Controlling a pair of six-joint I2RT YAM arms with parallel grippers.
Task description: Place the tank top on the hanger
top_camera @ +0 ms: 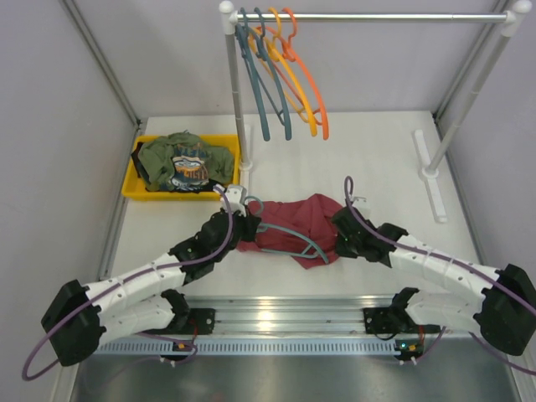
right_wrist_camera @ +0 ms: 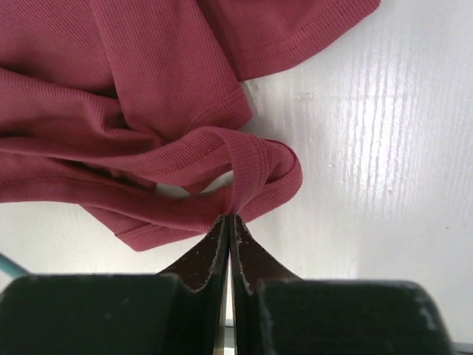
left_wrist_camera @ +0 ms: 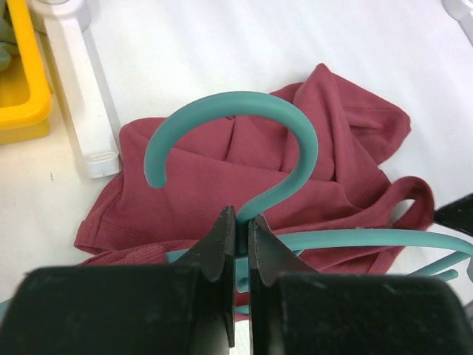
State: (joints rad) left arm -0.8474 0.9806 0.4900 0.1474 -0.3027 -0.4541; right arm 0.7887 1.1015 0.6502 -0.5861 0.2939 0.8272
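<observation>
The maroon tank top (top_camera: 303, 219) lies crumpled on the white table between my two arms. The teal hanger (top_camera: 285, 235) lies across it, hook toward the left. My left gripper (top_camera: 243, 219) is shut on the hanger's neck just below the hook (left_wrist_camera: 230, 127); the jaws pinch the teal stem (left_wrist_camera: 242, 222). My right gripper (top_camera: 342, 228) is shut on a strap of the tank top (right_wrist_camera: 255, 166), pinching the folded strap loop at the fingertips (right_wrist_camera: 229, 220). The hanger's shoulder bar (left_wrist_camera: 369, 238) runs right over the fabric (left_wrist_camera: 222, 177).
A yellow bin (top_camera: 132, 182) holding an olive-green garment (top_camera: 182, 161) stands at the back left. A white rack (top_camera: 234, 84) carries slate-blue, yellow and orange hangers (top_camera: 289, 79). The rack's foot (left_wrist_camera: 77, 89) lies near the tank top's left edge; another foot (top_camera: 434, 176) lies right.
</observation>
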